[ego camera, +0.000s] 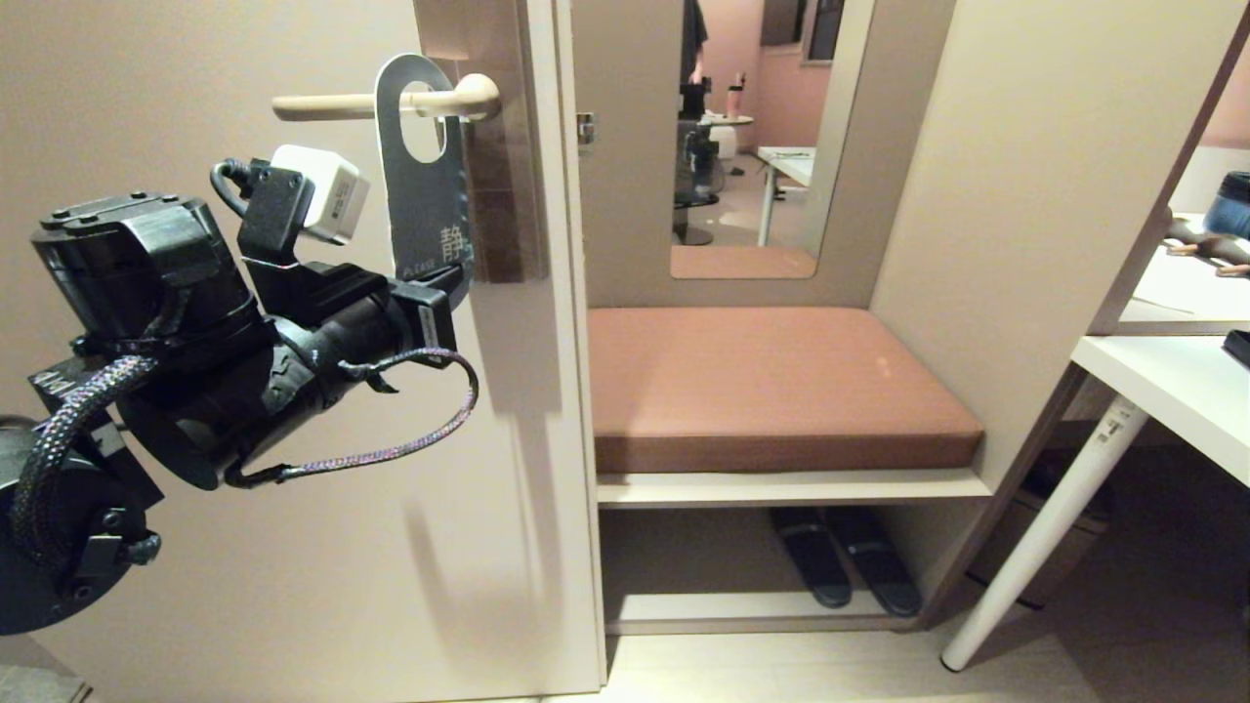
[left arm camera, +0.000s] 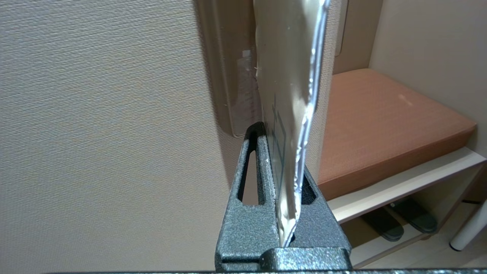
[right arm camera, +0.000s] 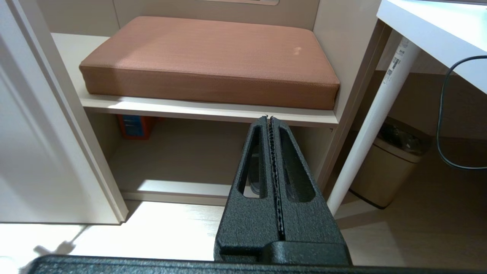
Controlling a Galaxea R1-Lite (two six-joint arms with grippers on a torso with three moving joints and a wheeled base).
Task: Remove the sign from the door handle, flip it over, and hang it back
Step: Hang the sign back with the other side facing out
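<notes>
Cream door: sign hangs on the handle, left gripper clamped on its bottom edge below the handle; right gripper fingers pressed together.

Lighting is warm and moderate indoors. In the head view the arm and the sign throw soft shadows down the door, so light arrives from above. The shelf under the cushion sits dark. In the left wrist view the sign's edge carries a bright streak of glare and its near surface is blurred. The floor in the right wrist view is overexposed. Straight edges bow near the head view's borders.
</notes>
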